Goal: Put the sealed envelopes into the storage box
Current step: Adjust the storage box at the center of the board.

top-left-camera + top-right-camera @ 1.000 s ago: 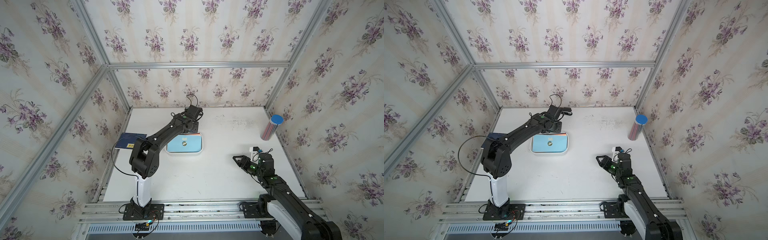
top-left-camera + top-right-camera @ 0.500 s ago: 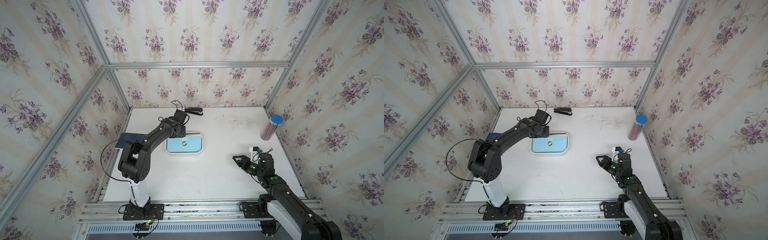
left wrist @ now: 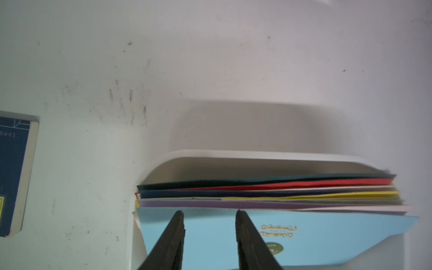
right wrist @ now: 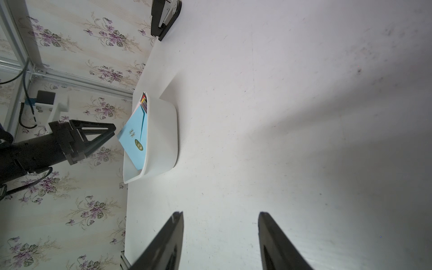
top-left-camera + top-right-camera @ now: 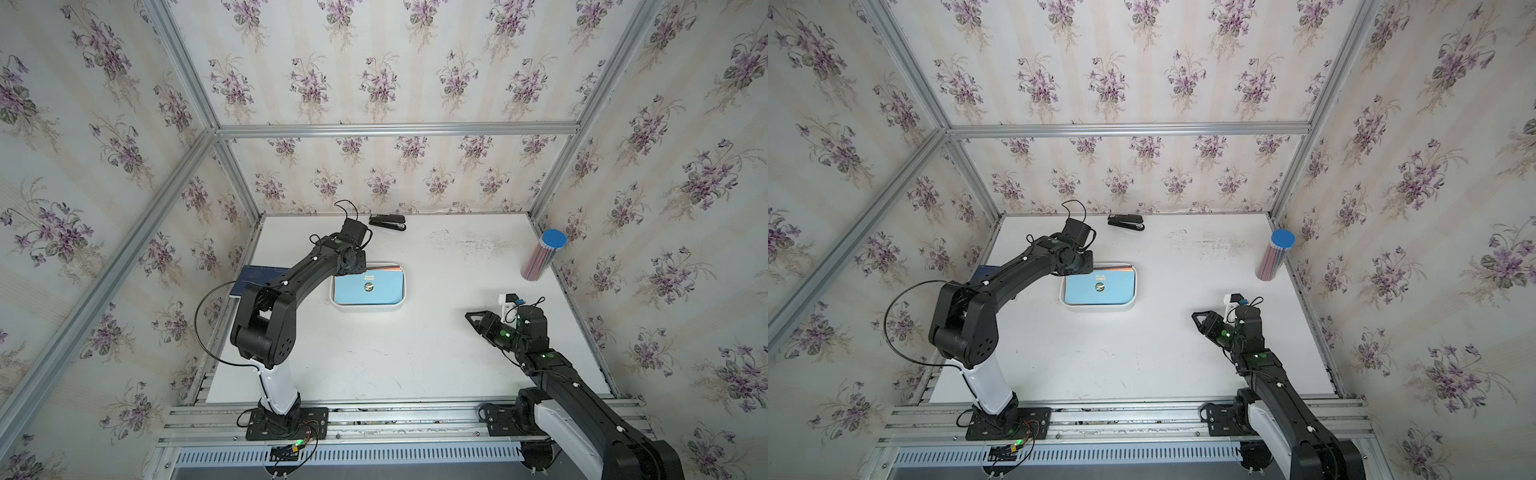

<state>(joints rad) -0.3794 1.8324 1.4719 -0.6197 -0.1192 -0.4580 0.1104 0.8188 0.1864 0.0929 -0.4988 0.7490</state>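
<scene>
The storage box (image 5: 368,308) is a white tray in mid-table, also seen in a top view (image 5: 1098,308). A stack of sealed envelopes fills it, with a light blue one (image 5: 374,291) on top and red, navy, yellow and lilac edges (image 3: 268,191) beneath. My left gripper (image 3: 209,212) hovers open over the light blue envelope (image 3: 327,236) near the box's back left corner, holding nothing. In the right wrist view the left gripper (image 4: 112,129) stands clear above the box (image 4: 161,131). My right gripper (image 5: 470,316) rests open and empty low over the table at front right.
A black stapler (image 5: 387,221) lies by the back wall. A clear blue-lidded pencil tube (image 5: 542,255) stands at the right edge. A dark blue book (image 5: 257,276) lies left of the box, partly under the left arm, with its corner (image 3: 14,173) in the left wrist view.
The left arm has swung left and nearer from the back wall, uncovering the stapler, and now hangs over the box's left end. The right arm has not moved.
</scene>
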